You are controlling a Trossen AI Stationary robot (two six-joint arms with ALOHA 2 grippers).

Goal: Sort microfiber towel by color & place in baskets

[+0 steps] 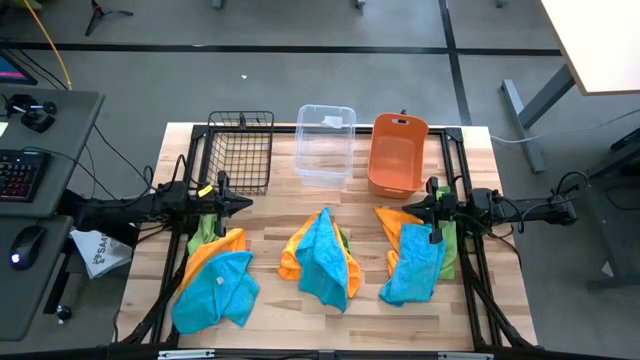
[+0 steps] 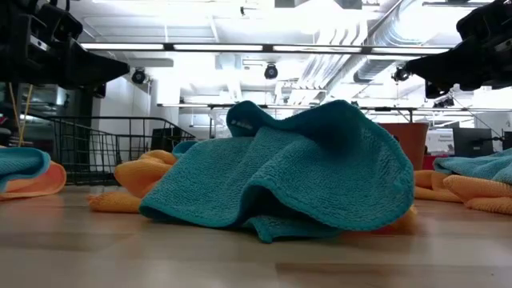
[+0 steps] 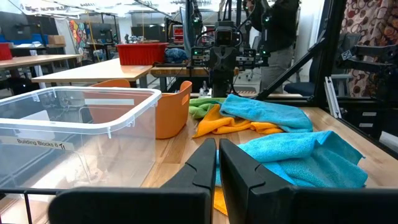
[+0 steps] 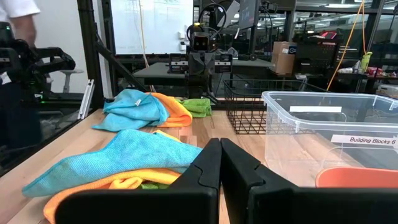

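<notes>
Three heaps of towels lie on the wooden table. The left heap (image 1: 215, 285) is turquoise over orange, with lime green at its far end. The middle heap (image 1: 322, 258) is turquoise on orange and fills the low view (image 2: 296, 168). The right heap (image 1: 412, 262) is turquoise, with orange and green beside it. Along the far edge stand the black wire basket (image 1: 240, 150), the clear tub (image 1: 325, 145) and the orange bin (image 1: 397, 152). My left gripper (image 3: 217, 165) hangs shut above the left heap's far end. My right gripper (image 4: 220, 165) hangs shut above the right heap's far end. Neither touches anything.
Bare wood shows between the heaps and between heaps and baskets. A dark frame (image 1: 470, 190) runs along the table's left and right sides. A desk with a keyboard and mouse (image 1: 30, 240) stands left of the table. A person (image 4: 15, 37) stands in the room beyond.
</notes>
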